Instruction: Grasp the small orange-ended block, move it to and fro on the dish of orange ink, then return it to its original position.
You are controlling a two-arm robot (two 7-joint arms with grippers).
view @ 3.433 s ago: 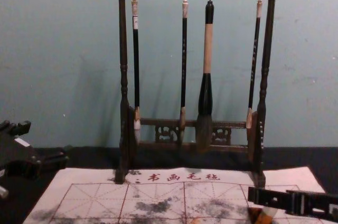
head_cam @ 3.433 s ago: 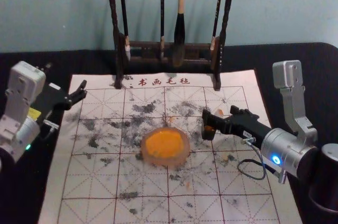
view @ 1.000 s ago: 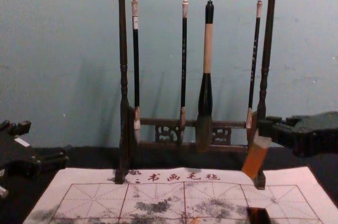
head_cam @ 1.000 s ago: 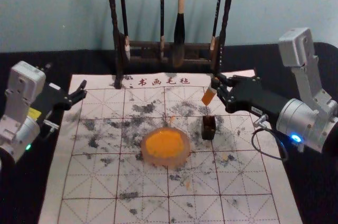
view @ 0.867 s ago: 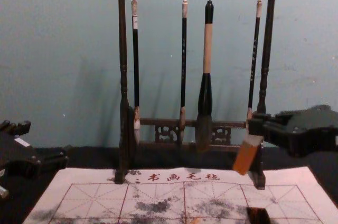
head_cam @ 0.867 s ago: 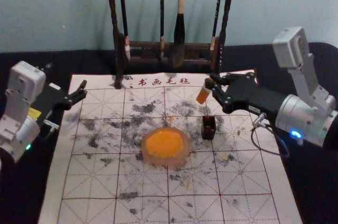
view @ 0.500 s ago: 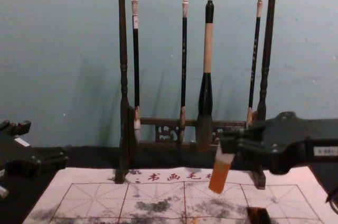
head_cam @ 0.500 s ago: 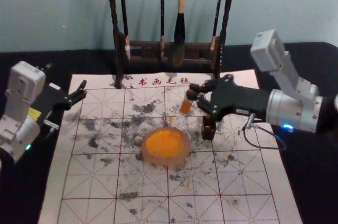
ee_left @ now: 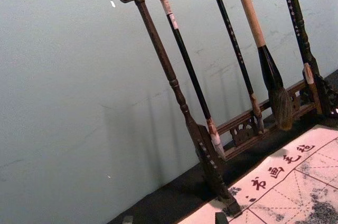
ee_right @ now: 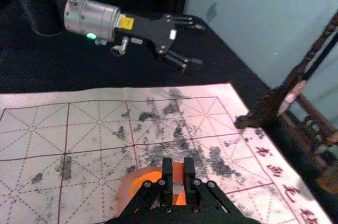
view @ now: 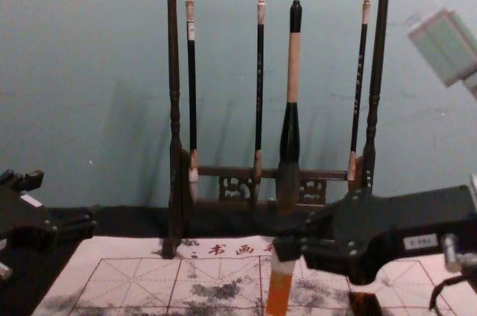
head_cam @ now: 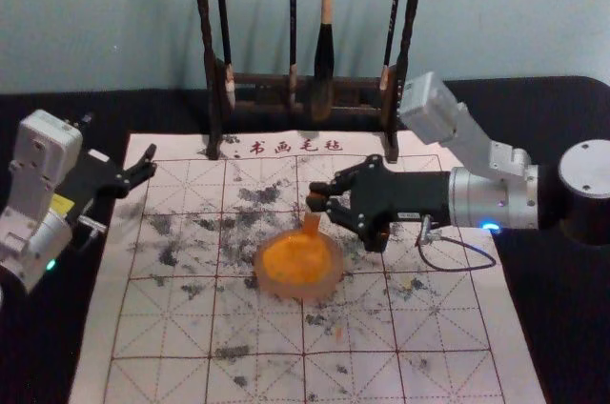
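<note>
Right gripper [head_cam: 318, 197] clamped on the small block [head_cam: 312, 224], hanging near-upright, orange end down, at the dish of orange ink's [head_cam: 328, 285] far edge — dabbing likely goes robotward; contact unclear; left gripper [head_cam: 151, 162] parked at left, fingers apart.

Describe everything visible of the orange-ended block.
The block is small, straight-sided and elongated, with a pale upper part and an orange lower part; its material is unclear. It is nearly upright, leaning slightly, orange end down. The right gripper holds it by the upper part, its fingers closed on two sides. In the head view it is at the far rim of the dish; whether it touches the ink can't be told.
</note>
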